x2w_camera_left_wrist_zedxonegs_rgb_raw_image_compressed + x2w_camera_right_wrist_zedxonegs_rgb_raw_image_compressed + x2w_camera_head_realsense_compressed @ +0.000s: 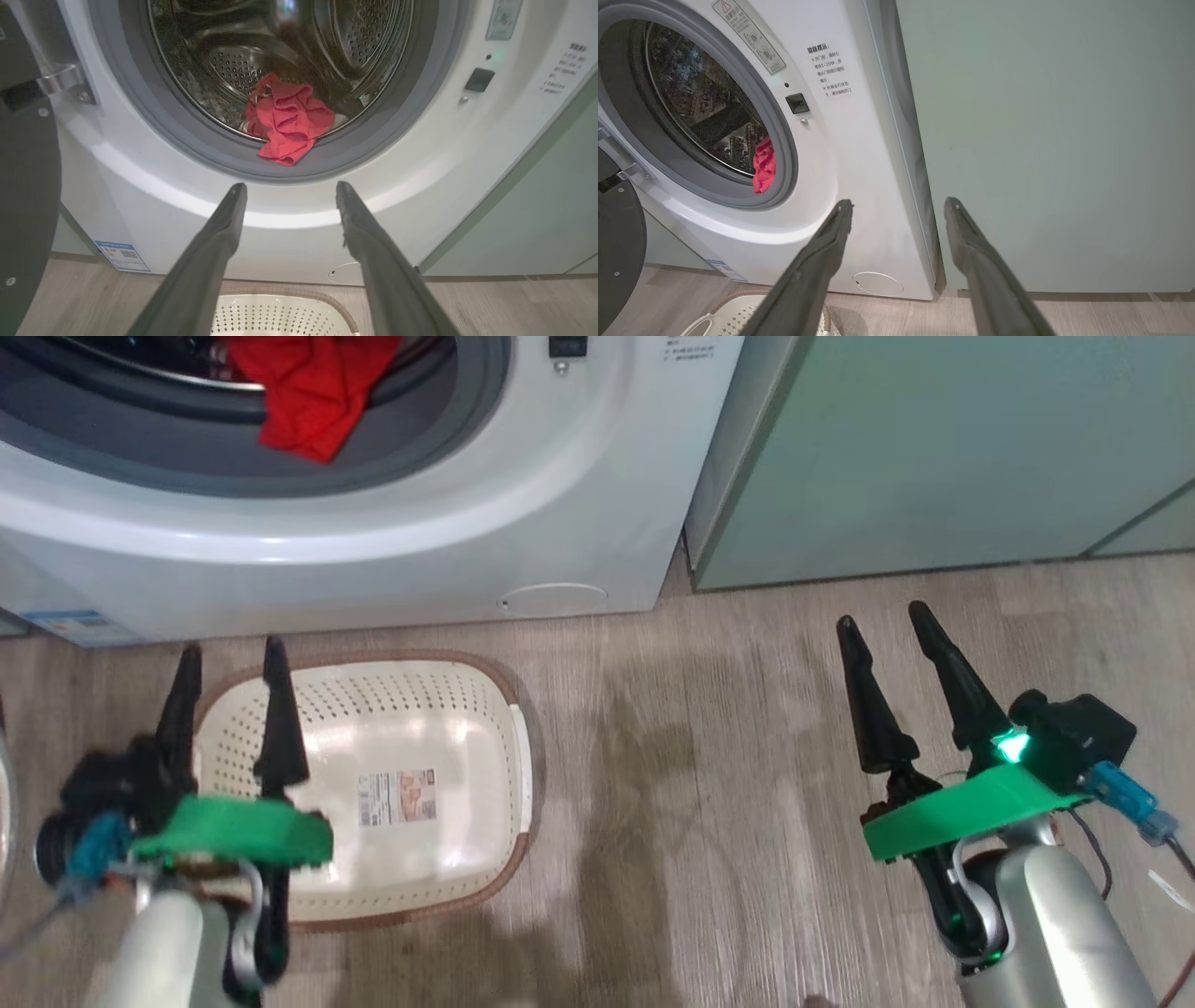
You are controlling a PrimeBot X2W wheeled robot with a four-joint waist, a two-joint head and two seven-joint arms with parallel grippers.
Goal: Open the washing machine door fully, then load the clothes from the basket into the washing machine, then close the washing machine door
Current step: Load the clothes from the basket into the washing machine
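Red clothes (287, 123) over the gasket (327, 163), long axis drum-to-front, tail outward (left hand (233, 646), right hand (882, 614): apart, empty)

Door (23, 186) cut off at left edge. Clothes (313, 392) cropped by top edge. Label (399, 797) in basket (448, 700): print too small to read.

The washing machine (411, 177) looks glossy, its drum (233, 65) shiny steel, the clothes (287, 123) cloth, the basket (420, 700) plastic.
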